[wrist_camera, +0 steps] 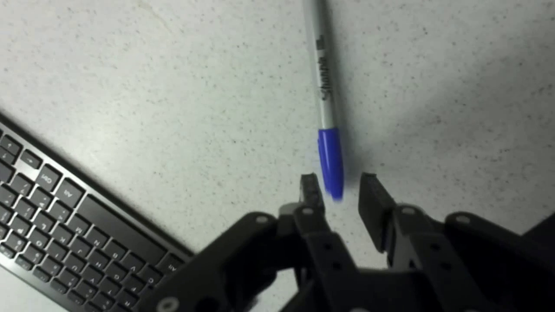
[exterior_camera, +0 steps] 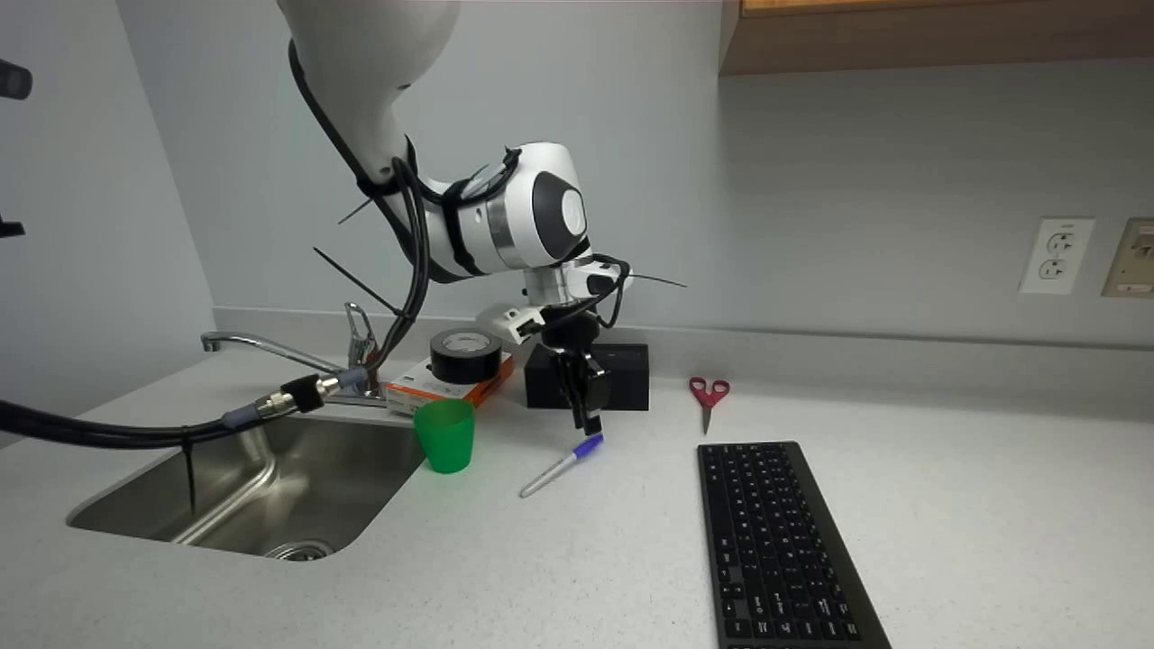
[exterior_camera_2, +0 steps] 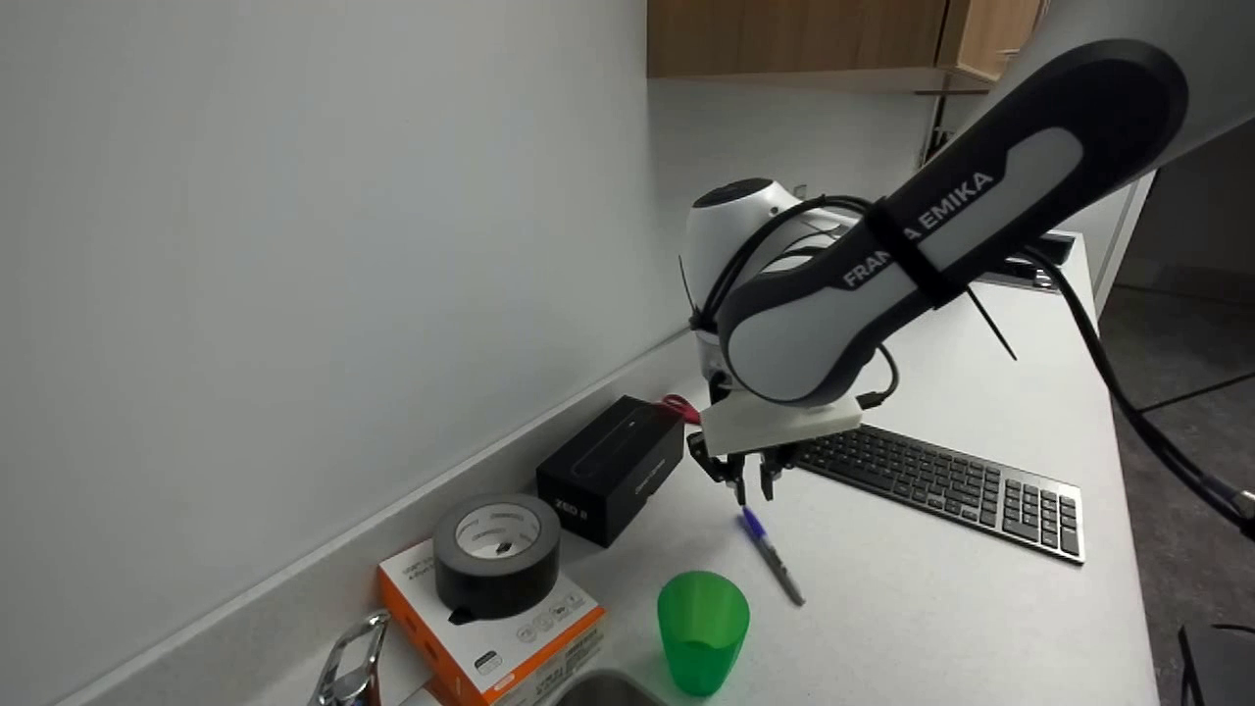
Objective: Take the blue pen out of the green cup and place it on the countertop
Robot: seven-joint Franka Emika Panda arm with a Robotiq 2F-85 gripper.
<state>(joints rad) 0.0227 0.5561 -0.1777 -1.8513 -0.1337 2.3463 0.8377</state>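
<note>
The blue pen [exterior_camera: 561, 467] lies flat on the pale countertop [exterior_camera: 586, 577], blue cap toward my gripper; it also shows in an exterior view [exterior_camera_2: 773, 556]. The green cup [exterior_camera: 444, 437] stands upright beside the sink edge, separate from the pen; it looks empty in an exterior view [exterior_camera_2: 701, 632]. My gripper [exterior_camera: 588, 425] points down over the cap end of the pen. In the wrist view, the gripper [wrist_camera: 338, 177] is open, with the end of the blue cap showing between its fingertips, apart from both. The pen's grey far end is cut off there.
A black keyboard [exterior_camera: 784, 550] lies beside the pen, with red scissors [exterior_camera: 708, 397] behind it. A black box [exterior_camera: 627, 379] stands behind the gripper. A tape roll [exterior_camera: 465, 361] sits on a white-orange box [exterior_camera_2: 490, 628] near the steel sink [exterior_camera: 297, 487] and faucet.
</note>
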